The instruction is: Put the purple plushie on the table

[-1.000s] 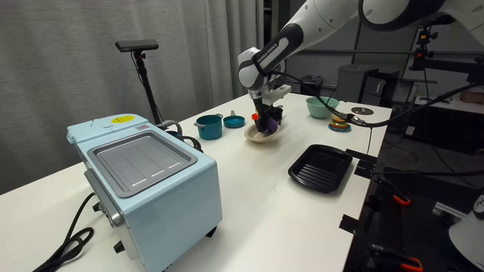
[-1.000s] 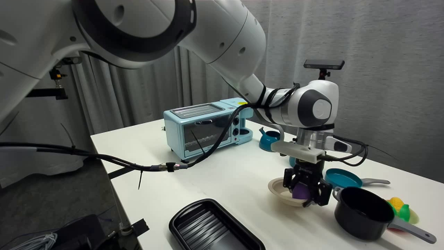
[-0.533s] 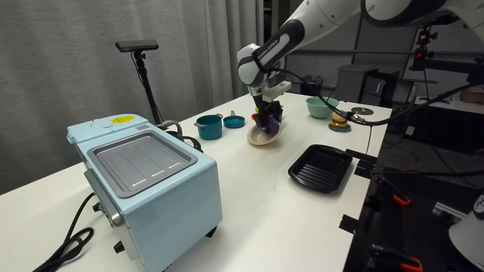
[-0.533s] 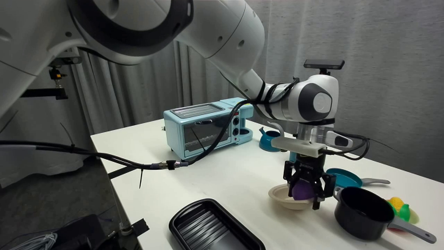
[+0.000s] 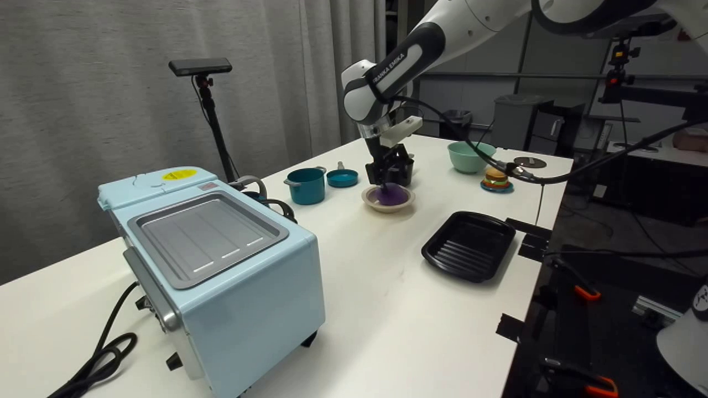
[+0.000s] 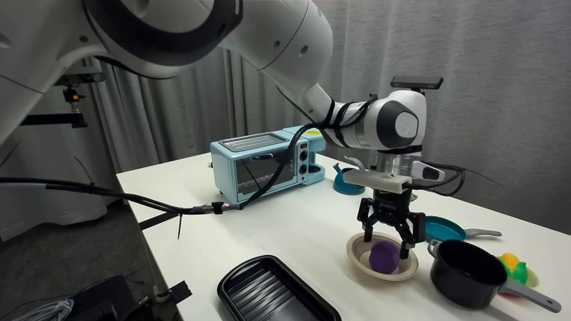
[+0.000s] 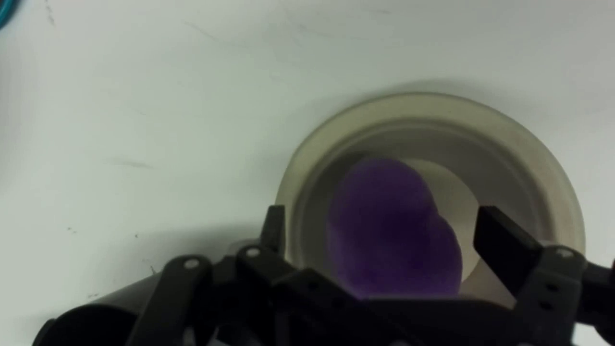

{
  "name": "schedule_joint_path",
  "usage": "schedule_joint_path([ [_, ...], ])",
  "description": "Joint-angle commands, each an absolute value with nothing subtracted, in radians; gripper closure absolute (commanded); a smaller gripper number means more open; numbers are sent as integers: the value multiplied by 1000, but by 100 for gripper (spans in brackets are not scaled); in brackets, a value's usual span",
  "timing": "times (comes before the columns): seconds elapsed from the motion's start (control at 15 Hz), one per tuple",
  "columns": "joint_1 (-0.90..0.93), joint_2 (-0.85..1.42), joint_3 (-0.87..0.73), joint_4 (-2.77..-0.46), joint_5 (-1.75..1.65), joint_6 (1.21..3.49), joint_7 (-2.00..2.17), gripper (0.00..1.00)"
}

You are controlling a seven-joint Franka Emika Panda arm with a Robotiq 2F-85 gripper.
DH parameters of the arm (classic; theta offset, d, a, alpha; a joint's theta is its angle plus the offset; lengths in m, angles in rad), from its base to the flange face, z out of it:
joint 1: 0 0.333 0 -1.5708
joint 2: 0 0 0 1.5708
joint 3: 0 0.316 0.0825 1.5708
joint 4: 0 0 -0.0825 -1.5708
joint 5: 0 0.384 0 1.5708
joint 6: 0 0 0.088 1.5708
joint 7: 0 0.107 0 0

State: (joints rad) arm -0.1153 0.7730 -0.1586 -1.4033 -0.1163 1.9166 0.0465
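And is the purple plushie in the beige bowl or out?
It's in: an exterior view shows the rim of the beige bowl all around the purple plushie.

A gray curtain (image 5: pixel 249 83) hung in folds in both exterior views. A gray bin (image 5: pixel 514 126) stood near a wall (image 5: pixel 475 91). The floor (image 6: pixel 58 258) was dark.

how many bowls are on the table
2: the beige bowl by the gripper, with the purple plushie in it, and the mint-green bowl near the burger in an exterior view. The arm might hide others.
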Motion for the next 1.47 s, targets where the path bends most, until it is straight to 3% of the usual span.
schedule_joint_path([
  [0.0, -101, 760, -146, -1424, -117, 1928, 92, 0],
  [0.53, -130, 847, -160, -1330, -115, 1915, 106, 1],
  [0.6, -133, 856, -159, -1319, -113, 1914, 106, 6],
  [0.67, -134, 862, -158, -1312, -112, 1915, 109, 26],
  [0.73, -128, 861, -154, -1315, -110, 1917, 116, 29],
  [1.2, -129, 794, -145, -1345, -102, 1951, 102, 81],
  [1.4, -131, 679, -146, -1433, -99, 2033, 97, 97],
])
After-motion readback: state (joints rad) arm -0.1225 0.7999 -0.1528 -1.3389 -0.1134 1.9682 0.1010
